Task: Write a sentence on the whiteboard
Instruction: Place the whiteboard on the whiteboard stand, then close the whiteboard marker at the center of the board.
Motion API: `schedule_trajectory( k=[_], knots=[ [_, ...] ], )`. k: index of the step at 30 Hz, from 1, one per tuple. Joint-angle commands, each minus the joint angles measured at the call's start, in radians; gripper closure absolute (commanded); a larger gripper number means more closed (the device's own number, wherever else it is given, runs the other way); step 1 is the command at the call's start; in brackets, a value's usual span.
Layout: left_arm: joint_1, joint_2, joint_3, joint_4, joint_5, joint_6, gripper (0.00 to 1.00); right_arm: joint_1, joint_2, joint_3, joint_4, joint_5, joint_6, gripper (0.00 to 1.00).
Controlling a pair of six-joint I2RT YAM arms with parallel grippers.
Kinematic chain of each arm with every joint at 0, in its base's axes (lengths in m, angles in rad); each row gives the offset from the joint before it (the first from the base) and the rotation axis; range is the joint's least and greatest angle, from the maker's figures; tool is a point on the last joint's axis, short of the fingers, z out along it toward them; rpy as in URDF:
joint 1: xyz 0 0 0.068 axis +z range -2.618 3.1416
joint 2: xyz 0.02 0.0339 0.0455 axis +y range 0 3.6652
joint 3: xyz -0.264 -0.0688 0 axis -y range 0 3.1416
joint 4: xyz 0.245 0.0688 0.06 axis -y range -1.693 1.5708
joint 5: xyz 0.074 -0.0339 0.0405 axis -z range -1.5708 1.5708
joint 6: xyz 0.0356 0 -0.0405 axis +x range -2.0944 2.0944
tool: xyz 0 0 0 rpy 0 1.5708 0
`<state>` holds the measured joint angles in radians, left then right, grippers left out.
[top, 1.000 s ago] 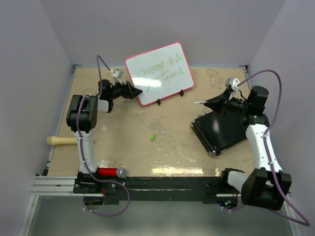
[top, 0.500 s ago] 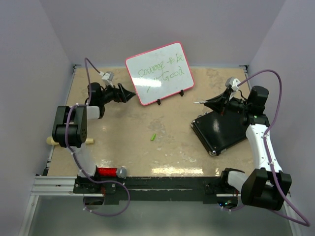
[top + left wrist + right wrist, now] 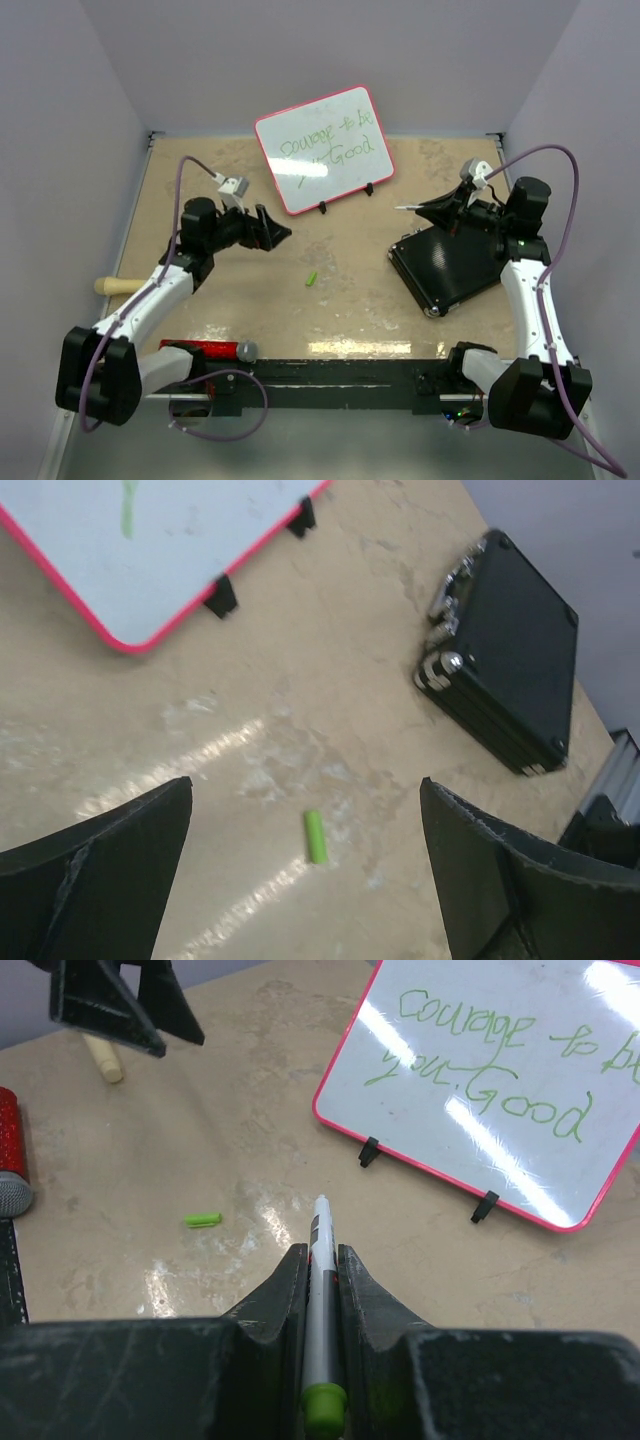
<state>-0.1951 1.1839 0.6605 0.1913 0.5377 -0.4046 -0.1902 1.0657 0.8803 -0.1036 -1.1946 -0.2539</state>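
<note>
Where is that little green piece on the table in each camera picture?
Top external: green piece mid-table, below the whiteboard.
Left wrist: green piece low centre, whiteboard upper left.
Right wrist: green piece left of middle, whiteboard upper right.
Shared landmark: the whiteboard.

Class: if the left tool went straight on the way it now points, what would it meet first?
Probably the tabletop beside the small green cap, which lies between the fingers of the open left tool in its wrist view. The black case sits farther right. Depth is unclear.

Left end effector (image 3: 274, 227) withdrew from the whiteboard (image 3: 324, 148), opening.
</note>
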Motion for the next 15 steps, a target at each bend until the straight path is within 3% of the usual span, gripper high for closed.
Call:
schedule_trajectory(
  k=[1, 5, 8, 15],
  knots=[
    [-0.138, -0.096, -0.05, -0.19, -0.113, -0.049, 0.0, -0.003, -0.035, 0.0, 0.016, 0.007, 0.002, 1.0],
    [-0.259, -0.06, -0.07, -0.242, -0.122, -0.08, 0.0, -0.003, -0.038, 0.0, 0.016, 0.01, 0.001, 1.0],
    [-0.375, 0.021, -0.027, -0.295, -0.229, -0.066, 0.02, -0.003, -0.036, 0.002, 0.013, 0.016, -0.002, 1.0],
    [-0.501, 0.264, 0.154, -0.429, -0.378, -0.02, 0.31, -0.003, -0.032, 0.003, 0.008, 0.02, -0.008, 1.0]
  ],
)
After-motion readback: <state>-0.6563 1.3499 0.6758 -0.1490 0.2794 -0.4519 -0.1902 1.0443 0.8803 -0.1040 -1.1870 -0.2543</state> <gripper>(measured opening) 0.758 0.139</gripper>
